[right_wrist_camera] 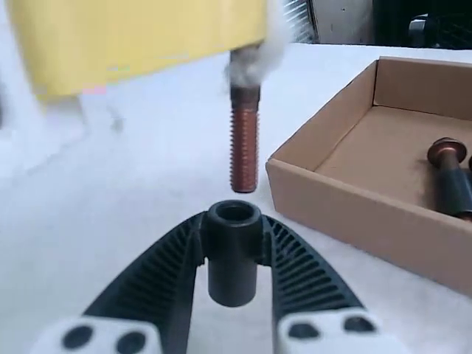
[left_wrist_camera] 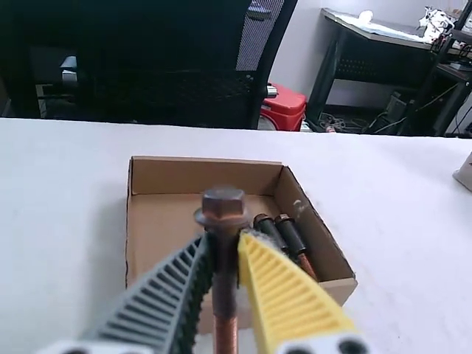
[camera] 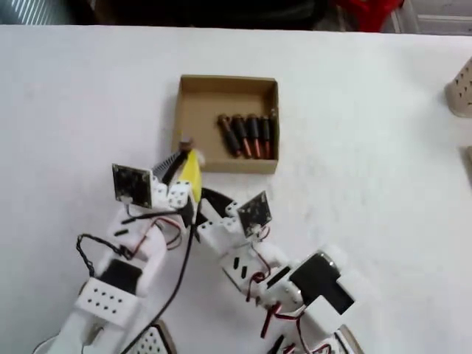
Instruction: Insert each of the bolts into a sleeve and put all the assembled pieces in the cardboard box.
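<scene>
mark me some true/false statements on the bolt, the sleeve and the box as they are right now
1. The left claw grips a bolt with its threaded end pointing down. True.
2. The bolt's tip sits inside the sleeve. False: the tip hangs just above the sleeve's opening, with a gap between them.
3. The right claw is shut on the sleeve, which stands upright with its opening facing up. True.
4. The cardboard box has nothing in it. False: several assembled pieces lie side by side in it, towards one side wall.
</scene>
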Robot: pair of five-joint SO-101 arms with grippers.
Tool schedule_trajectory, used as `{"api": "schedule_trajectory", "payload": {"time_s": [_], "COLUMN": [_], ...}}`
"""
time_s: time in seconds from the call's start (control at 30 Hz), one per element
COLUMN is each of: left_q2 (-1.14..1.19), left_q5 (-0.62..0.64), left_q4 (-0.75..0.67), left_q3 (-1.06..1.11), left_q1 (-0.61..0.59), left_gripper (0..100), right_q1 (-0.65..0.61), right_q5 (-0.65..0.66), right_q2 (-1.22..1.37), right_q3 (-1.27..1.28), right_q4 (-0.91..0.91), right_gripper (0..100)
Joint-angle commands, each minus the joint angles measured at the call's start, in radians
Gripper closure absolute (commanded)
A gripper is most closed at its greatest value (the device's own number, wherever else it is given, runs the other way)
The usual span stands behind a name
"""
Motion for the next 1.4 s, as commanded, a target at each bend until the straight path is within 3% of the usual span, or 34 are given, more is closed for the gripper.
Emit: {"api": "schedule_trajectory", "payload": {"time_s": [0.0, 0.27, 1.37], "left_q2": [-0.157, -0.231, -0.226], "left_q5": [-0.014, -0.014, -0.063], "left_q4": [0.071, 0.204, 0.192], "left_q3": [0.015, 0.012, 0.057], "left_q1": [0.033, 0.054, 0.111], "left_gripper": [98, 98, 98], "right_q1": [0.005, 0.022, 0.022], "right_q5": [0.0, 0.0, 0.069], "right_q2": [-0.002, -0.002, -0.015], "right_q3": [-0.026, -0.025, 0.025], "right_q4": [0.004, 0.01, -0.054], "right_gripper": [98.2, 98.2, 98.1]}}
